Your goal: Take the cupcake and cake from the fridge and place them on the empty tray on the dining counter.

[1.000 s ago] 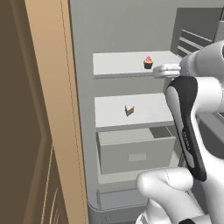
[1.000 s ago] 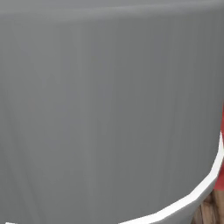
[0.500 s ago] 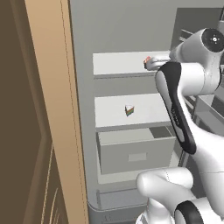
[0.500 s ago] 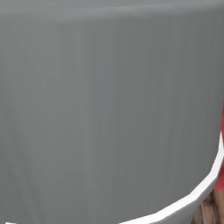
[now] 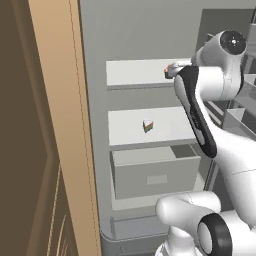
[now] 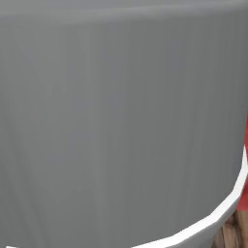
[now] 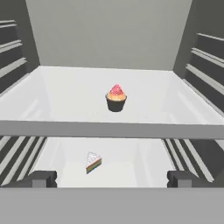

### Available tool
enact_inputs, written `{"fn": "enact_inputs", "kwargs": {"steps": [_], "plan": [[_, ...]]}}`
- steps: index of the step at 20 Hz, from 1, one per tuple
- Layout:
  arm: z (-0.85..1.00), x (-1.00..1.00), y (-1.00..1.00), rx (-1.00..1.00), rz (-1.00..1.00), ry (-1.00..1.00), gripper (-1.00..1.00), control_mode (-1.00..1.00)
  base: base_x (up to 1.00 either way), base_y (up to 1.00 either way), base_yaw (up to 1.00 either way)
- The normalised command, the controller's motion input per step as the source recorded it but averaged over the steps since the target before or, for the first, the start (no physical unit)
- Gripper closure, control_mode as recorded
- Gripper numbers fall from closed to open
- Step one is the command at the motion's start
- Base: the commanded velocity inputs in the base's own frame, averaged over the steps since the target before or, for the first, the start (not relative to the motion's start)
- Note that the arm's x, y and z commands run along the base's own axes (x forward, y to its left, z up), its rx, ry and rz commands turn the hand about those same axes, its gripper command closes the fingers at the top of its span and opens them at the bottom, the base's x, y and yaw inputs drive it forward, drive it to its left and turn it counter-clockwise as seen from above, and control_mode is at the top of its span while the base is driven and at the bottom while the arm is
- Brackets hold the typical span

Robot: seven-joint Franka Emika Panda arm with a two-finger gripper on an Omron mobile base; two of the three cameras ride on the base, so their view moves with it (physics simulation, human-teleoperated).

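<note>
While spread fully open, the claw [image 7: 112, 178] holds nothing.

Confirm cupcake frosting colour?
Pink-red frosting on the cupcake, over a dark brown wrapper; clearest in the hand view.

Matt white fridge [image 7: 109, 129] shelves, glossy pink-frosted cupcake [image 7: 116, 98], wood-grain panel [image 5: 60, 125]

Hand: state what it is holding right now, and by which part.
Nothing is held. The hand is open, its fingertips set wide with empty space between them. The cupcake sits free on the upper shelf ahead, and the cake on the shelf below.
</note>
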Motion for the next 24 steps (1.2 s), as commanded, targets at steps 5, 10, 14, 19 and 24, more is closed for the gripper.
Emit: {"fn": "enact_inputs", "kwargs": {"steps": [5, 10, 14, 19, 24], "plan": [[-0.08, 0.37, 0.0, 0.0, 0.0, 0.0, -1.0, -1.0, 0.0, 0.0, 0.0], [-0.15, 0.21, -0.01, 0.0, 0.0, 0.0, -1.0, -1.0, 0.0, 0.0, 0.0], [-0.18, 0.21, -0.06, 0.0, 0.0, 0.0, -1.0, -1.0, 0.0, 0.0, 0.0], [-0.02, 0.32, -0.17, 0.0, 0.0, 0.0, -1.0, -1.0, 0.0, 0.0, 0.0], [0.0, 0.37, -0.18, 0.01, 0.0, 0.0, -1.0, -1.0, 0.0, 0.0, 0.0]]}}
